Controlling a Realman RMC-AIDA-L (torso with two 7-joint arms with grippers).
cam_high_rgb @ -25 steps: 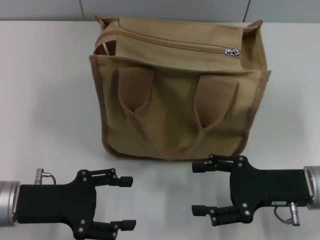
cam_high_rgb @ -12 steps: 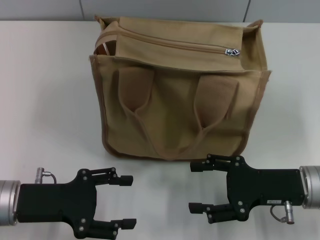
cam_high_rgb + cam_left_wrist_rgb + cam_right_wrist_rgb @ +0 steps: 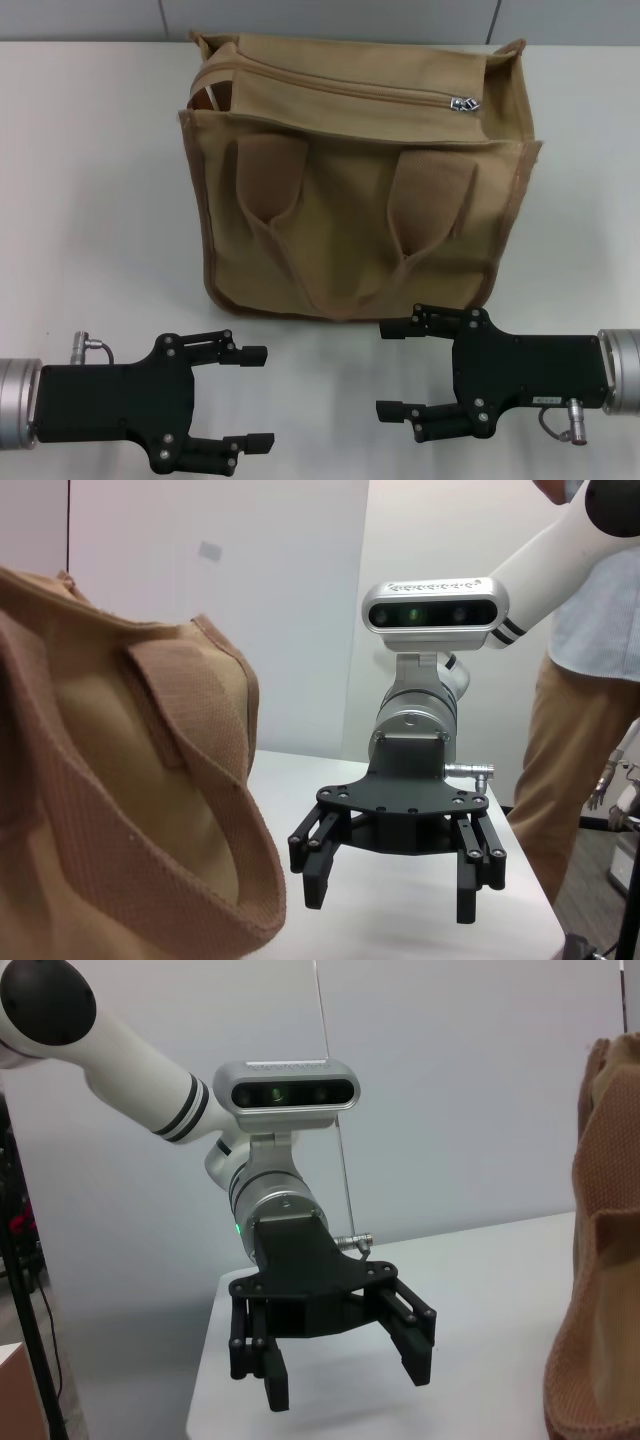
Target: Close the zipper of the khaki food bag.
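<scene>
Sitting near the desk's [image 3: 90, 200] far edge, the bag [image 3: 355, 180] has its zipper [image 3: 463, 103] slider toward the right. Both claws, left [image 3: 258, 398] and right [image 3: 392, 368], wait open at the near edge. Each wrist view shows the other claw open beside the bag.

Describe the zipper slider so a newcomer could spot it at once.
Start at the boxy tan canvas food bag standing on the white table, beyond both open black grippers, left and right. Follow the khaki zipper track along its top toward the robot's right. The small silver metal slider there is the only shiny thing on the fabric.
</scene>
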